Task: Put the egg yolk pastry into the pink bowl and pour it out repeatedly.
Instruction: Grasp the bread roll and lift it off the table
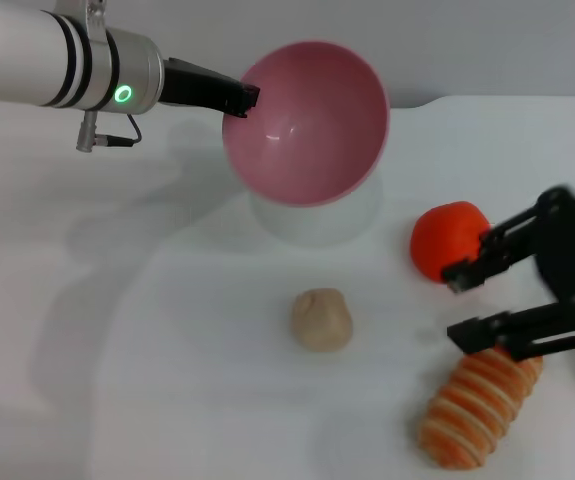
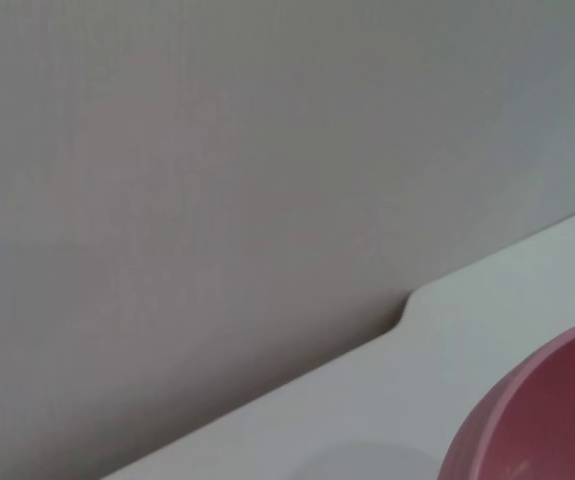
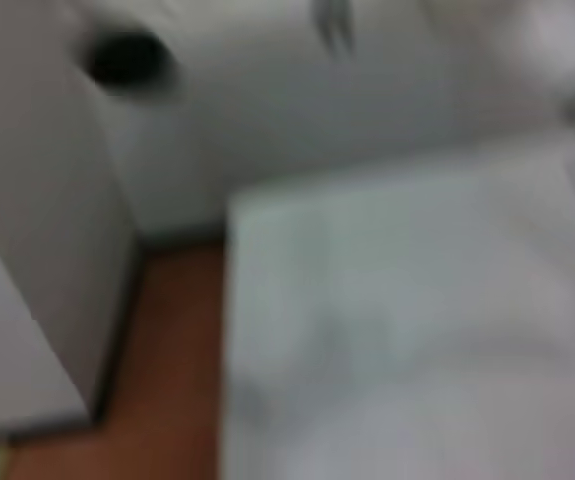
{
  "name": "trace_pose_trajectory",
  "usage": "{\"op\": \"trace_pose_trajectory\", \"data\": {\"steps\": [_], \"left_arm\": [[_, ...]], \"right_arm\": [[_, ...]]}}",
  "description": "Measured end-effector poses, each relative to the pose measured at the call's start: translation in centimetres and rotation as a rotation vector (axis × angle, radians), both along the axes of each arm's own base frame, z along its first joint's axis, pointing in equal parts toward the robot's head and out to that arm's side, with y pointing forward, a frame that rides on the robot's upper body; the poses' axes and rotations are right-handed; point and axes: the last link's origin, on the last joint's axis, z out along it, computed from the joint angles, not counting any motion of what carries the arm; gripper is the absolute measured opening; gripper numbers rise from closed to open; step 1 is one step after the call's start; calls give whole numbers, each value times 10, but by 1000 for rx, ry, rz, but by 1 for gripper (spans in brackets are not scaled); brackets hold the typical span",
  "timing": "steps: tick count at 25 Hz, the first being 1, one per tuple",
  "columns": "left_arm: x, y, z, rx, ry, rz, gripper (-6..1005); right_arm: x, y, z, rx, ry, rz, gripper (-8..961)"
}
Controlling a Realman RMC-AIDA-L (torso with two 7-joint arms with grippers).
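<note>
Pink bowl (image 1: 307, 125) tilted; pastry (image 1: 321, 319) head-view only.

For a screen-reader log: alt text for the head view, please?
The left gripper holds a round pink plastic bowl tipped above the white table; a pale cream pastry lump lies below, the open right gripper nearby.

Bright and even from above across the white table (image 1: 167, 380). Soft, faint shadows under the pink bowl (image 1: 307, 120) and left arm (image 1: 57, 60). Small glare spots inside the bowl. Sharp in the head view; heavily blurred in the right wrist view; slightly soft in the left wrist view.
</note>
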Motion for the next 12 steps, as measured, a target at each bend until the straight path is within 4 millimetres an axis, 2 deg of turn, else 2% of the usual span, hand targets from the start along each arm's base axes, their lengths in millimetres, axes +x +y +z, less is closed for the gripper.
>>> {"op": "trace_pose_trajectory", "data": {"steps": [4,12], "left_arm": [[-1,-1,-1,-8,1,4,42],[-4,-4,-2,-24,1,13,42]], "right_arm": [[12,21,-37,-9,-195,-82,485],[26,47,-94,37,-305,-117,485]]}}
